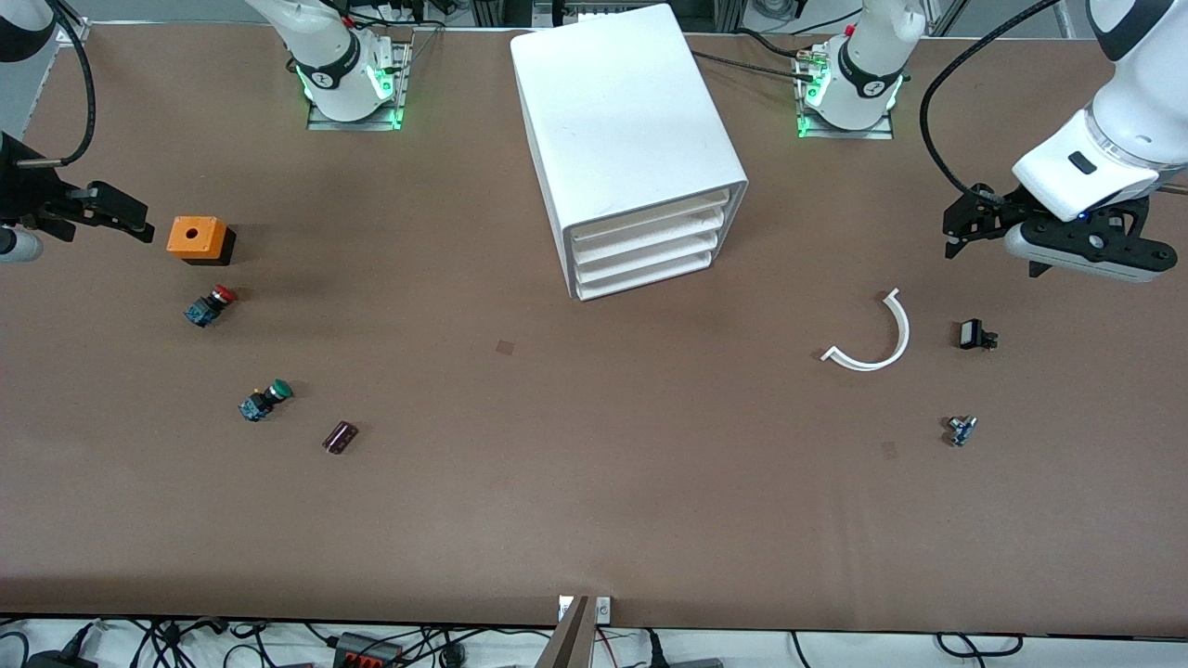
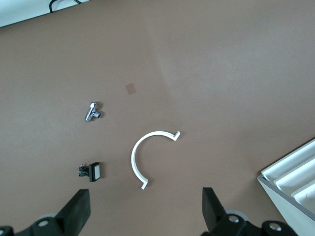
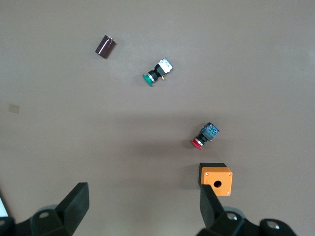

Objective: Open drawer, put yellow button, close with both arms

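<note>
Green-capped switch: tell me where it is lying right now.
In the front view the green-capped switch lies on the table toward the right arm's end, nearer the camera than the red-capped switch, beside the dark cylinder.

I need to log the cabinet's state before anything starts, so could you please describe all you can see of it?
The cabinet is a large white boxy unit, plastic by its look, standing on the table between the two arm bases. Its open face shows four shallow white tray drawers stacked one above another, all pushed in, including the top drawer. Nothing rests on it and neither gripper touches it.
</note>
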`<act>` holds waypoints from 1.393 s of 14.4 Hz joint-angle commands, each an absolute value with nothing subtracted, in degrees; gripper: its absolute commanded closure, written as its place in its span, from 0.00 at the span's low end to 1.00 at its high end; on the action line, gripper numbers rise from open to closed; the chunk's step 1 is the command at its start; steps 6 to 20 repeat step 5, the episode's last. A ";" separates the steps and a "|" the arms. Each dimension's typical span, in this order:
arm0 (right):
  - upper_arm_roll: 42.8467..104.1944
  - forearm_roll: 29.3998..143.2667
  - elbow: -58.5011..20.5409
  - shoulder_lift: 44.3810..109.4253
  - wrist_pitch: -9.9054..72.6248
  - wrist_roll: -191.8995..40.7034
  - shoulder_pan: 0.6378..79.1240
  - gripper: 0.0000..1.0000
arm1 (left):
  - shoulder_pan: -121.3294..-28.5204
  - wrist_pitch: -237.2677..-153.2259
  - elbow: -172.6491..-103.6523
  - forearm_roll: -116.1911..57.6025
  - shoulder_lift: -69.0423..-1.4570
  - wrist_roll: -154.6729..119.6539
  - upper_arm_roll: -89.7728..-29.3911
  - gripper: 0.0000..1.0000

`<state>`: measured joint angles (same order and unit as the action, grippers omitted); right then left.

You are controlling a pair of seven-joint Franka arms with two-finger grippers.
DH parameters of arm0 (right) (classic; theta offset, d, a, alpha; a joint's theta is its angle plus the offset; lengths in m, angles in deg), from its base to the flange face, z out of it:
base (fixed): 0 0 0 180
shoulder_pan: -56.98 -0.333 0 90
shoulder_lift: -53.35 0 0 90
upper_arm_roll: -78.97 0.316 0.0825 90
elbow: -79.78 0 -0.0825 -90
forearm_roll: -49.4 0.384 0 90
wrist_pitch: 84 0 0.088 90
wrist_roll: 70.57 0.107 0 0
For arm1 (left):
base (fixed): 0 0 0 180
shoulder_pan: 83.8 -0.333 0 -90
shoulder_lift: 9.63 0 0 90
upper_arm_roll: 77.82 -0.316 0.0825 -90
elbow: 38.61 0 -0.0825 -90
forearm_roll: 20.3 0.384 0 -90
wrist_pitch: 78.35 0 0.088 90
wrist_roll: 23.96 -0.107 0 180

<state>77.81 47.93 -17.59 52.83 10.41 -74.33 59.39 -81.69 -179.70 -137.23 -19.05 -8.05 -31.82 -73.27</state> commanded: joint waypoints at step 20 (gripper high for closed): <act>78.09 47.29 -18.92 51.59 10.40 -75.14 59.62 0.00 | -82.31 -179.51 -136.17 -18.46 -8.13 -32.22 -72.55 0.00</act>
